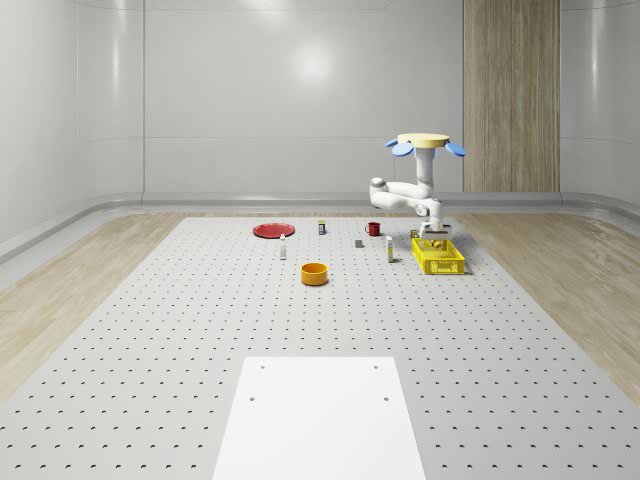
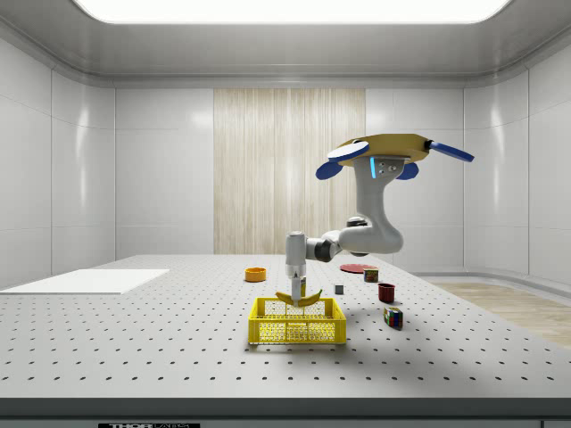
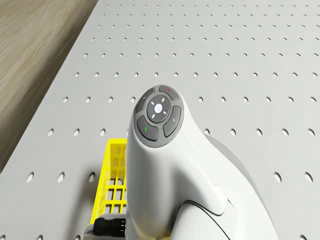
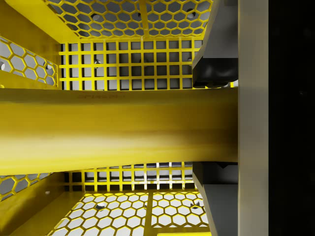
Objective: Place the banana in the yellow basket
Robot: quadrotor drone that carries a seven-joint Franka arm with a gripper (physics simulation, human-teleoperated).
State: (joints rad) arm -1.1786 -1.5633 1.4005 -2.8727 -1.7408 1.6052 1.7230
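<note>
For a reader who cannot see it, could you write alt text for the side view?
The gripper holds a banana just above the yellow basket on a perforated table. The drone hovers above and to the side view's right of it, with its arm bent down to the basket.

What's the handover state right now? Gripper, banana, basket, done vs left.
Gripper: shut on the banana, pointing down over the yellow basket. In the wrist view the banana lies across the fingers with the basket's mesh floor right behind it.
Drone: hovering above the table, off to the side view's right of the basket, arm reaching down to it.
Done: banana picked up and carried to the basket; it sits at about rim height, still held.
Left: lower if needed, open the fingers, lift the arm out.
</note>
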